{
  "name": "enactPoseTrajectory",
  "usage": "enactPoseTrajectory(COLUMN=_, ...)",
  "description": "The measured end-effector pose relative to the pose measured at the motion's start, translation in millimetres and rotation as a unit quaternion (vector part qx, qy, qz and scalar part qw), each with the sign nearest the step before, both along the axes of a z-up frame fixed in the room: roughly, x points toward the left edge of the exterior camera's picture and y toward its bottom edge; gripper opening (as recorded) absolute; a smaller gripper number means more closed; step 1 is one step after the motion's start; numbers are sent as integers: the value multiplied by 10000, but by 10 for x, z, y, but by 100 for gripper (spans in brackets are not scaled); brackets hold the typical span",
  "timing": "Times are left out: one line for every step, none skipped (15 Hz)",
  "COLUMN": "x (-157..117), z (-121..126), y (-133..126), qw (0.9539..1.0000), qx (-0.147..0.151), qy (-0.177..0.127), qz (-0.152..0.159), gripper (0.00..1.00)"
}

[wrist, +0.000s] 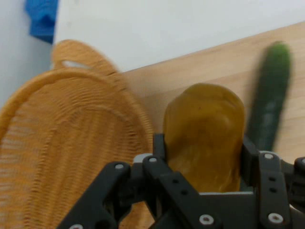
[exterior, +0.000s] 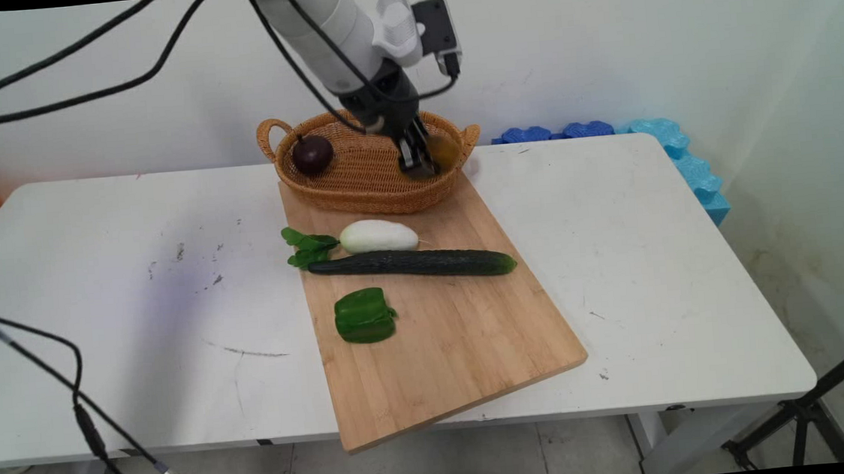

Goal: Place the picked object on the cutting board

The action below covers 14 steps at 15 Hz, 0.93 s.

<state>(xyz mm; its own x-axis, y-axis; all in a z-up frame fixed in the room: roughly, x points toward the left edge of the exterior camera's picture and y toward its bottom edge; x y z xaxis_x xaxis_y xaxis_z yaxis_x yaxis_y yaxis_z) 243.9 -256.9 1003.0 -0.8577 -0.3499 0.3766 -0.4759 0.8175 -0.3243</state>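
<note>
My gripper (exterior: 419, 158) hangs over the right end of a woven basket (exterior: 357, 178), shut on a yellow-brown potato-like piece (wrist: 205, 136). The same piece shows as a brownish lump (exterior: 444, 150) beside the fingers, near the basket's right rim. In the hand view the basket (wrist: 62, 143) lies to the left and below, and the piece fills the space between the fingers (wrist: 159, 148). A dark purple round fruit (exterior: 312, 154) rests in the basket's left end.
A wooden cutting board (exterior: 460, 339) lies in front of the basket with a white radish with green leaves (exterior: 377, 236), a long cucumber (exterior: 416, 264) and a green pepper piece (exterior: 364, 315). Blue foam blocks (exterior: 687, 163) sit at the back right edge. Black cables (exterior: 80, 392) hang at the left.
</note>
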Motion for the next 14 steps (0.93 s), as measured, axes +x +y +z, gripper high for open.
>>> enactPoseTrajectory(x=-85, z=15, y=144, qw=9999, qx=82, qy=36, qz=-79, gripper=0)
enactPoseTrajectory(x=-160, z=25, y=276, qw=9997, qx=162, qy=67, qz=-162, gripper=0)
enactPoseTrajectory(x=-228, z=23, y=374, qw=9994, qx=232, qy=90, qz=-234, gripper=0)
enactPoseTrajectory(x=-276, z=18, y=428, qw=9992, qx=277, qy=106, qz=-282, gripper=0)
enactPoseTrajectory(x=-339, z=6, y=505, qw=9987, qx=344, qy=129, qz=-341, gripper=0)
enactPoseTrajectory(x=-410, z=-19, y=579, qw=9982, qx=426, qy=163, qz=-397, gripper=0)
enactPoseTrajectory(x=-477, z=-52, y=635, qw=9976, qx=499, qy=191, qz=-448, gripper=0)
enactPoseTrajectory(x=-529, z=-87, y=671, qw=9970, qx=558, qy=210, qz=-485, gripper=0)
enactPoseTrajectory(x=-560, z=-116, y=686, qw=9967, qx=595, qy=221, qz=-502, gripper=0)
enactPoseTrajectory(x=-596, z=-155, y=702, qw=9963, qx=641, qy=228, qz=-522, gripper=0)
enactPoseTrajectory(x=-627, z=-200, y=712, qw=9959, qx=690, qy=232, qz=-539, gripper=0)
enactPoseTrajectory(x=-659, z=-258, y=721, qw=9954, qx=751, qy=231, qz=-554, gripper=0)
enactPoseTrajectory(x=-678, z=-301, y=724, qw=9950, qx=793, qy=227, qz=-560, gripper=0)
enactPoseTrajectory(x=-705, z=-366, y=728, qw=9945, qx=855, qy=219, qz=-566, gripper=0)
